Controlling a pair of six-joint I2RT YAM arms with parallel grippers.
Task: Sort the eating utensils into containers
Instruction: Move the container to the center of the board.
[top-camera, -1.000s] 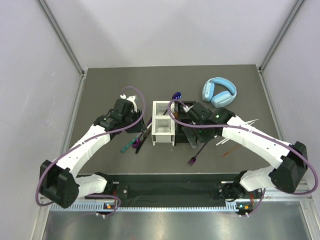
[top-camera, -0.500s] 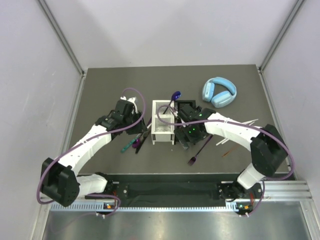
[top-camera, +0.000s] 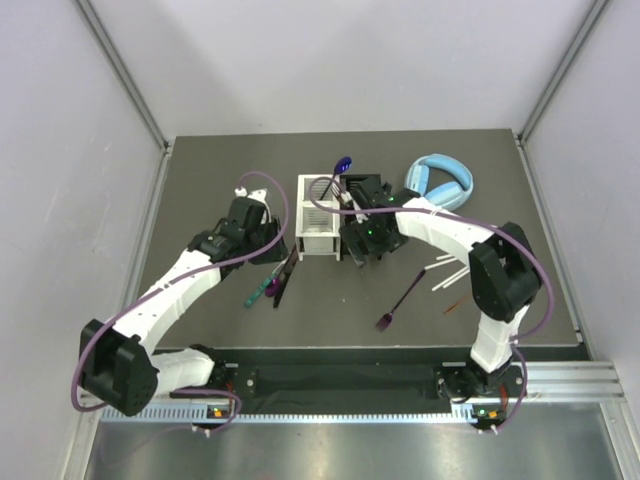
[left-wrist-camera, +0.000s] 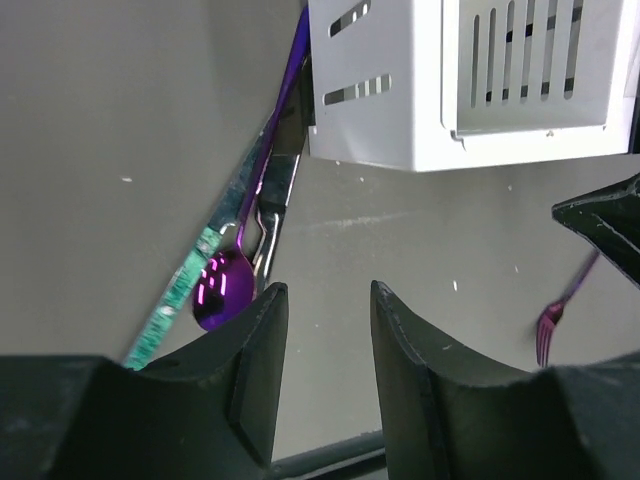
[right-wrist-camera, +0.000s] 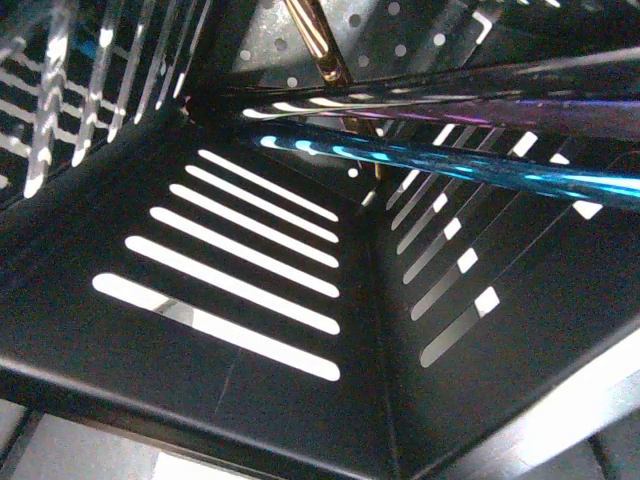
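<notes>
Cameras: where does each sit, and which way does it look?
Top external: above, behind the arms, looking down on the table; both arms show.
Left wrist: on the left arm, facing past its fingers at the white caddy and purple spoon.
Right wrist: on the right arm, peering into the black caddy; no fingers show.
Shared: top and left wrist both see the white caddy.

- The white caddy is standing upright mid-table, with its slotted walls facing me.
- The black caddy is sitting just beside it on my right. The white one is holding a blue spoon, which is leaning out over the far rim, and the black one a brown stick.
- A purple spoon and the green-handled knife are lying side by side on the table, left of the white caddy.
- A purple fork is lying alone nearer me.
- Pale sticks and another brown stick are lying further right.
</notes>
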